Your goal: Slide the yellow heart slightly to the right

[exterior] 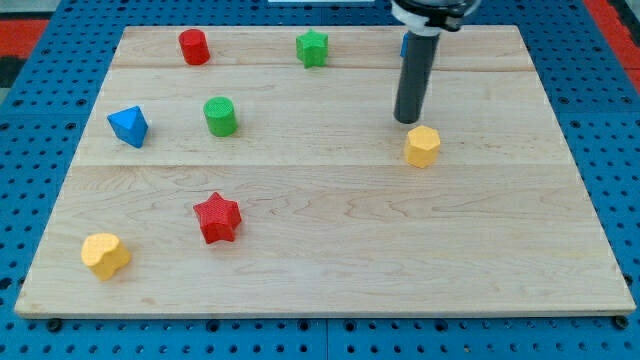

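Note:
The yellow heart (105,255) lies near the board's bottom-left corner. My tip (406,120) rests on the board in the upper right part, far from the heart, just above and left of a yellow hexagon block (423,146). The rod rises from the tip toward the view's top.
A red star (217,218) lies right of and above the heart. A blue block (128,126) and a green cylinder (220,116) sit at the left. A red cylinder (194,47) and a green star (312,48) sit near the top edge. A blue block (404,46) is mostly hidden behind the rod.

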You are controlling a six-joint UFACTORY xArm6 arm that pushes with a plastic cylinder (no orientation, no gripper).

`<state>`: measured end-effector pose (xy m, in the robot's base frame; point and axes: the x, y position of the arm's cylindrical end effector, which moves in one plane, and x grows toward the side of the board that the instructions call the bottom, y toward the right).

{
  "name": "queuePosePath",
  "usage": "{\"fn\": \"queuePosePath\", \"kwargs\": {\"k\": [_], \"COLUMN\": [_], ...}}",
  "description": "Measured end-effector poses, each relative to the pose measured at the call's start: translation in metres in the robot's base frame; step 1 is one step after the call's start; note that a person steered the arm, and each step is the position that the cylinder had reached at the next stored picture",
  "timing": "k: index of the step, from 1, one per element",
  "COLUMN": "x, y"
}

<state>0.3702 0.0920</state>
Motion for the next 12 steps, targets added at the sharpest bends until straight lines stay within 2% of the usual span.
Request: {"fn": "queuePosePath", "kwargs": {"k": [2, 6, 7, 8, 9, 12], "x": [0.000, 0.008, 0.029, 0.075, 0.080, 0.157], "y": [-0.044, -0.084, -0.105, -0.116, -0.185, -0.386]}}
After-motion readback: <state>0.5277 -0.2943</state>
